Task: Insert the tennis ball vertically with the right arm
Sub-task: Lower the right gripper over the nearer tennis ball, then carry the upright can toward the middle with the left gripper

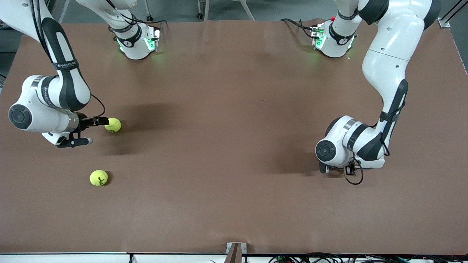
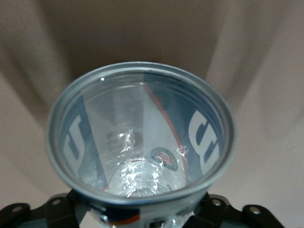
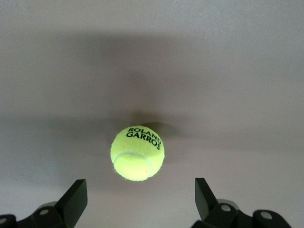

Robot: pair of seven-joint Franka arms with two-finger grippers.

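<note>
ball 2 (image 1: 98, 178) nearest | ball 1 (image 1: 113, 125) beside spread right hand (image 1: 95, 130)

Front view: even overhead light, sharp throughout. Brown table (image 1: 234, 146) matte, no glare; soft dark shadows lie under both arms. Green lamps glow at the arm bases.

Left wrist view: clear can (image 2: 140, 137) glints on its rim and bottom; edges slightly soft.

Right wrist view: tennis ball (image 3: 137, 152) bright and sharp, broad shadow bands on the tabletop around it.
</note>
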